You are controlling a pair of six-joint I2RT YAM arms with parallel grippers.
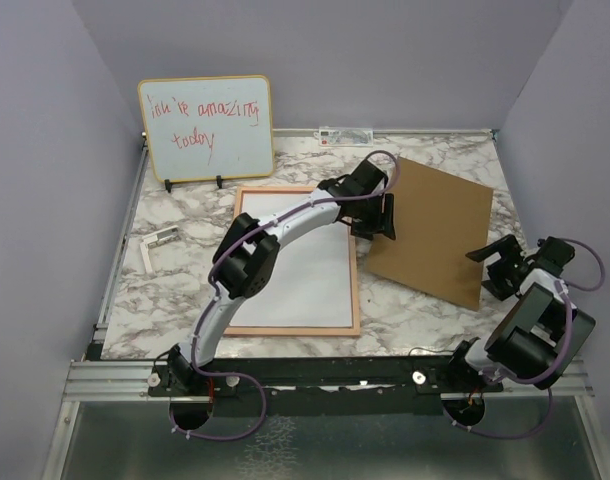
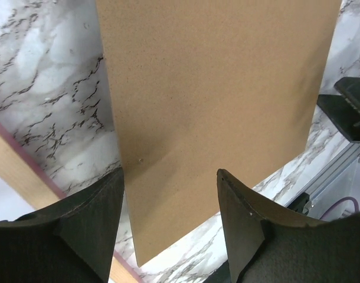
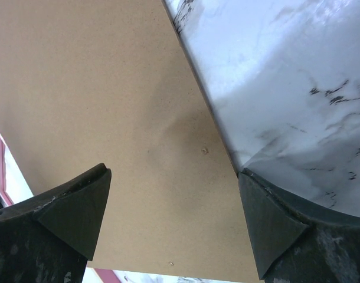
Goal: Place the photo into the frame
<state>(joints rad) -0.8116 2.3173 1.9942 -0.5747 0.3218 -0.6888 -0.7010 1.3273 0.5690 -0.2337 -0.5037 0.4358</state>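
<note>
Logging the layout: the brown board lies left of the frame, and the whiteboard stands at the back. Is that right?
Not quite. The board lies right of the frame, not left; the top view shows it. The whiteboard does stand at the back.

Robot lab test cell. Plain lilac partition walls (image 1: 45, 200) box in a marble-print tabletop (image 1: 185, 290). Aluminium rail (image 1: 105, 380) along near edge carries left arm (image 1: 225, 300) and right arm (image 1: 525, 340), both bolted. Small whiteboard (image 1: 207, 128) far left.
</note>
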